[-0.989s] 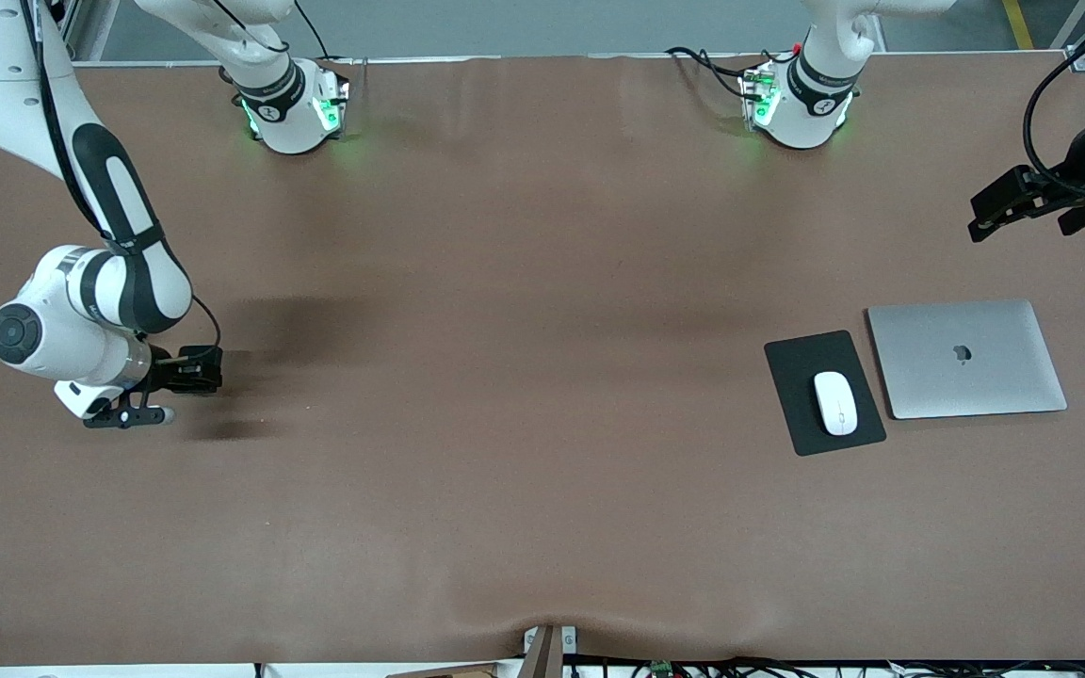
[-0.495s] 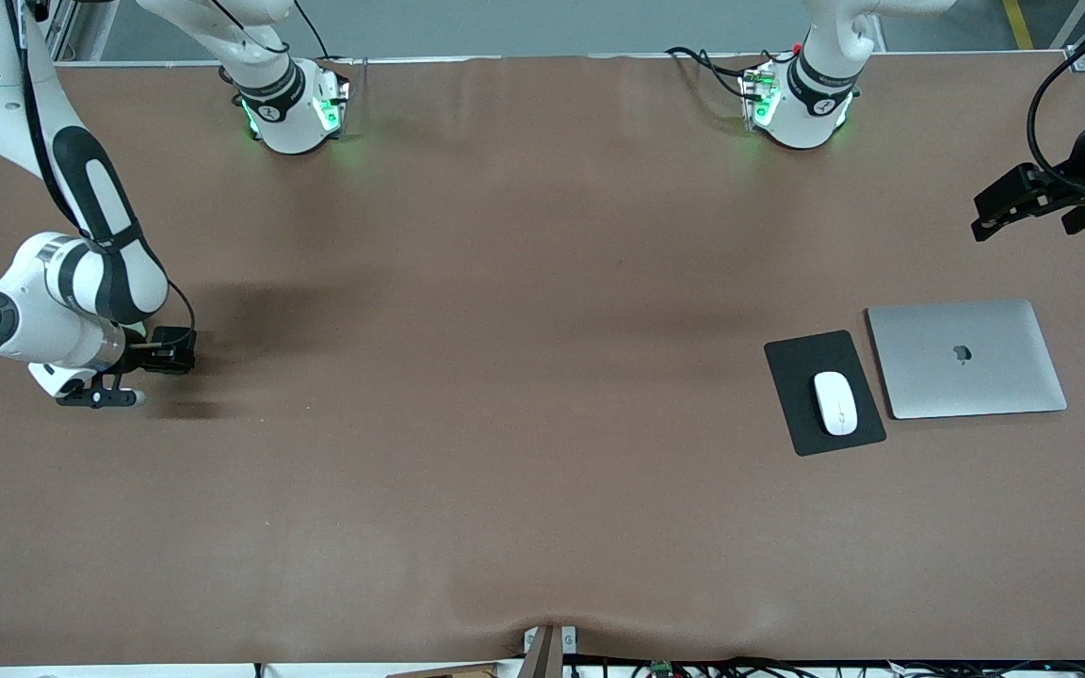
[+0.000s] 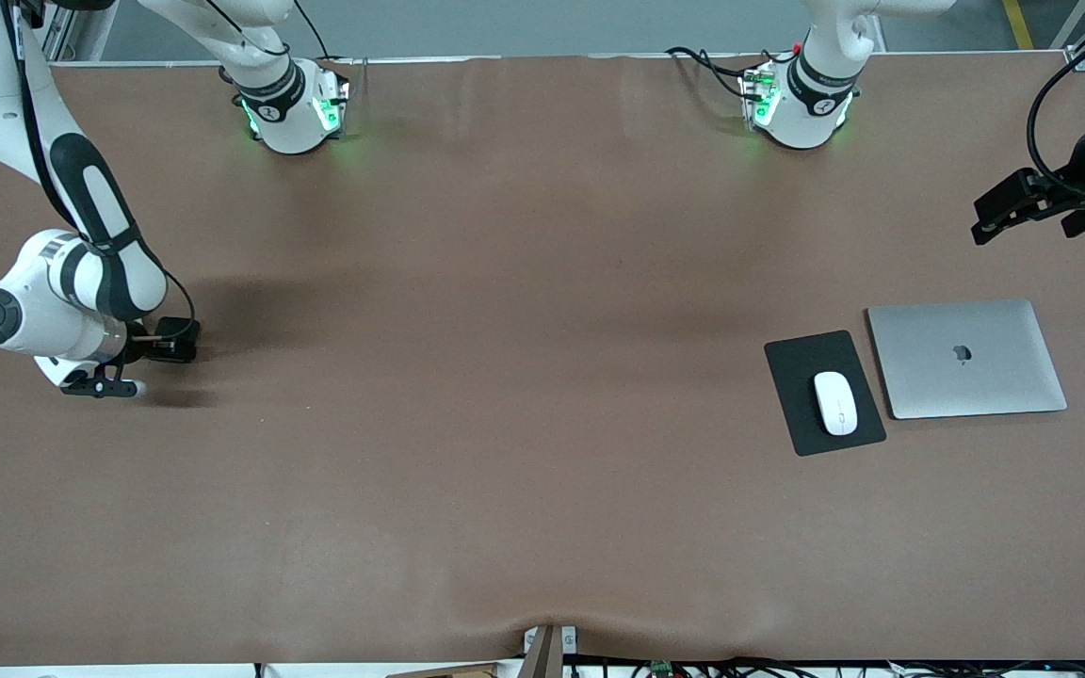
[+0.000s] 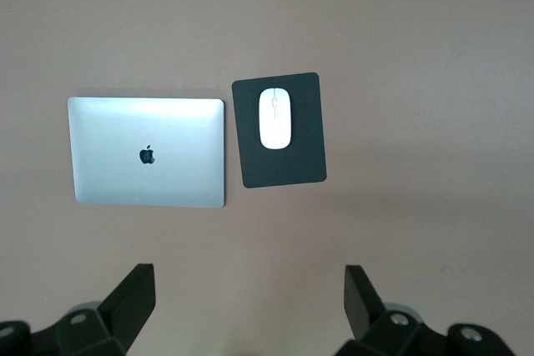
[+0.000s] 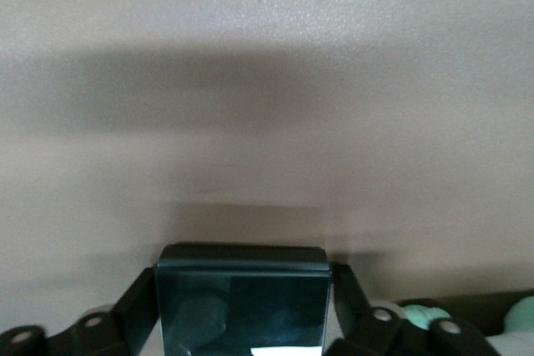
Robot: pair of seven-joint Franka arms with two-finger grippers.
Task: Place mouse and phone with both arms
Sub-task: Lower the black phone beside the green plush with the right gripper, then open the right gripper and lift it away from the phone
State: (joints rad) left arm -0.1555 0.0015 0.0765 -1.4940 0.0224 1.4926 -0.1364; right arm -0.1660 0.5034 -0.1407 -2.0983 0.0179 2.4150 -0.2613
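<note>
So the mouse (image 3: pixel 835 402) is parked on a black pad (image 3: pixel 823 392) in the right part of the front view, a bit below mid-height, and a closed silver laptop (image 3: pixel 966 358) lies just beside the pad, toward the frame's right edge. Looks like that half of the job is done, since a pad next to a laptop is exactly where you'd want a mouse.

The left pincer (image 3: pixel 1004 207) hangs at the upper right of the frame, up in the air over bare surface (image 3: pixel 524 377) above the laptop in the picture. Its wrist camera looks straight down at the mouse (image 4: pixel 274 117), pad (image 4: pixel 279 129) and laptop (image 4: pixel 147 152), with both fingers (image 4: pixel 133 293) spread wide and nothing between them. I'd guess it's just waiting, parked high so it stays out of the way.

The right pincer (image 3: pixel 161 348) is at the far left of the frame, around mid-height, low over the surface. In its wrist view the phone (image 5: pixel 242 302) lies between the opening fingers (image 5: pixel 138 306), being let go at its two long sides, glossy face up. Letting go of it this low makes sense, since it's already set down on the table. Nothing else sits near it, so no real collision risk as far as I can see.
</note>
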